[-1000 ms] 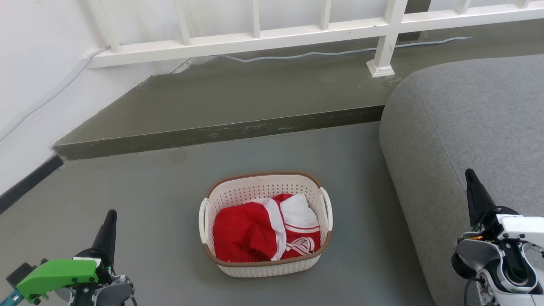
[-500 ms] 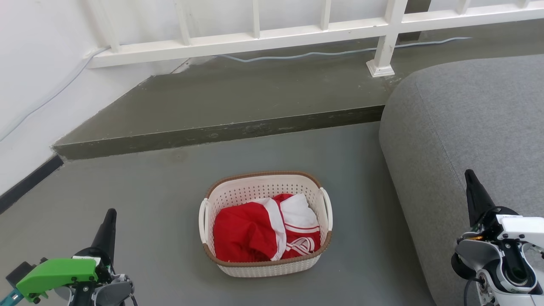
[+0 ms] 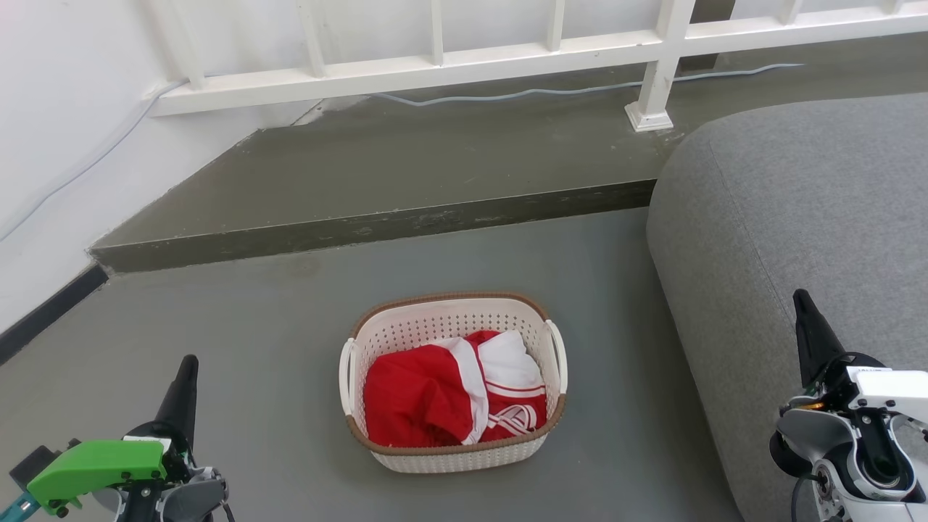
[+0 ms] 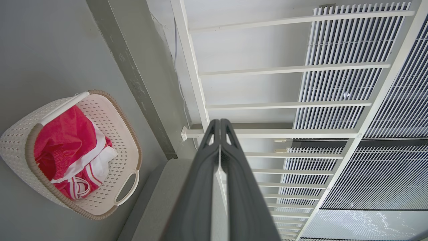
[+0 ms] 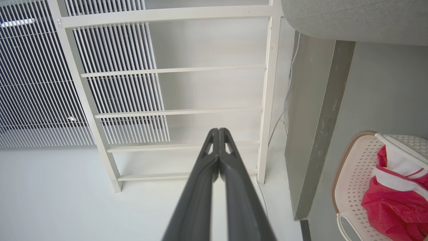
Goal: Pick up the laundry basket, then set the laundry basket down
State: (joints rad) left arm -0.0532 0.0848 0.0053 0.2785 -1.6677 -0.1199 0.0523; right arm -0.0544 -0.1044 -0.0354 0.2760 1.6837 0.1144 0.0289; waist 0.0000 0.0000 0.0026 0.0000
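Observation:
The laundry basket (image 3: 442, 322), cream-white and perforated with a brown rim and two white side handles, stands on the grey floor in the middle of the head view, red-and-white clothes (image 3: 453, 391) inside. It also lies at the left of the left wrist view as the laundry basket (image 4: 125, 147) and at the lower right of the right wrist view as the laundry basket (image 5: 351, 180). My left gripper (image 3: 187, 373) is shut and empty at the lower left, well apart from the basket. My right gripper (image 3: 803, 308) is shut and empty at the lower right, over the sofa's edge.
A grey sofa (image 3: 797, 210) fills the right side, close to the basket's right handle. A raised concrete step (image 3: 377, 225) runs across behind the basket, with a white railing (image 3: 507, 54) and a cable beyond it. A white wall (image 3: 58, 130) stands at the left.

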